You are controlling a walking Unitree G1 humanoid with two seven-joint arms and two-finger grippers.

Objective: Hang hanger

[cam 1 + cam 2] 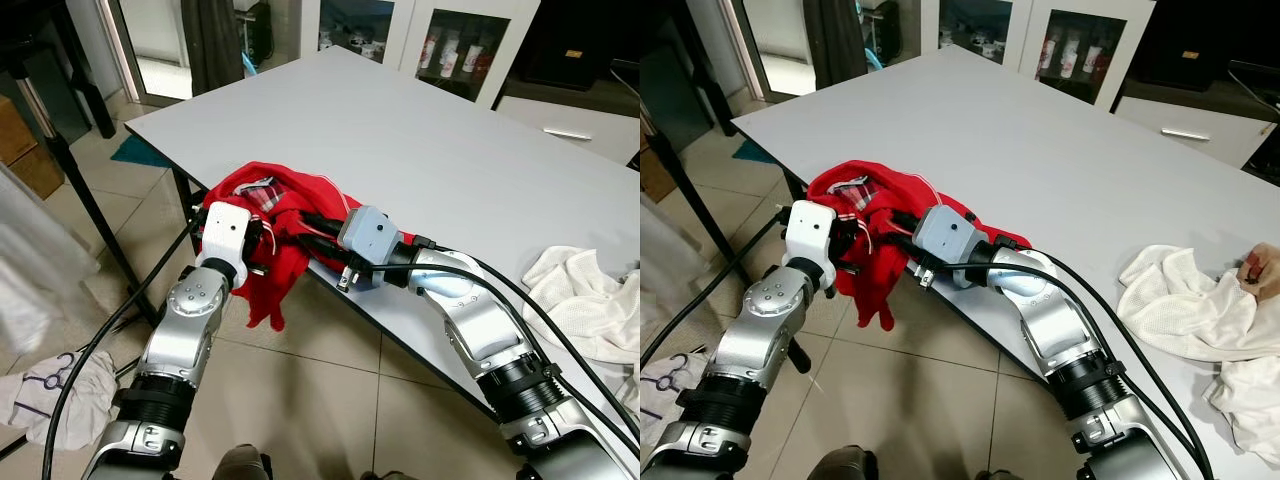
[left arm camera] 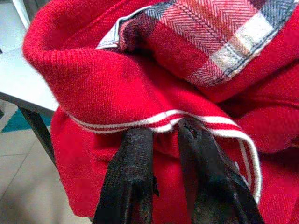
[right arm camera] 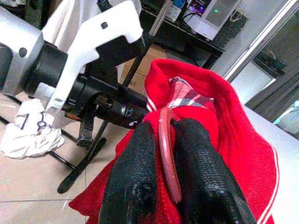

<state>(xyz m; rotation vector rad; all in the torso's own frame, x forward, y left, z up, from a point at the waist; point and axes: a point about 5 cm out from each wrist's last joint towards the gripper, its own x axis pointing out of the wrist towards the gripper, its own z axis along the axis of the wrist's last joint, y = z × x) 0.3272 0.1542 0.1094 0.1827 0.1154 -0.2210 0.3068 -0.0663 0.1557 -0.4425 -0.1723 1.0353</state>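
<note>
Tabletop first: big pale grey slab, with tiled floor below and glass-front cabinets behind it. A crumpled white cloth sits well apart on the robot's right, and another white garment lies on the floor by the left arm.

At the near edge is a bunched red knit jumper with white stripes and a plaid shirt collar inside, partly spilling over the edge. Both arms meet there. The right gripper has its jaws narrowed on a thin reddish plastic hanger rod, which runs lengthwise between them into the collar. The left gripper comes from the opposite side, its jaws slightly apart and pressed at the striped hem; probably pinching a fold, but it's hard to say. So the right arm owns the hanger.
</note>
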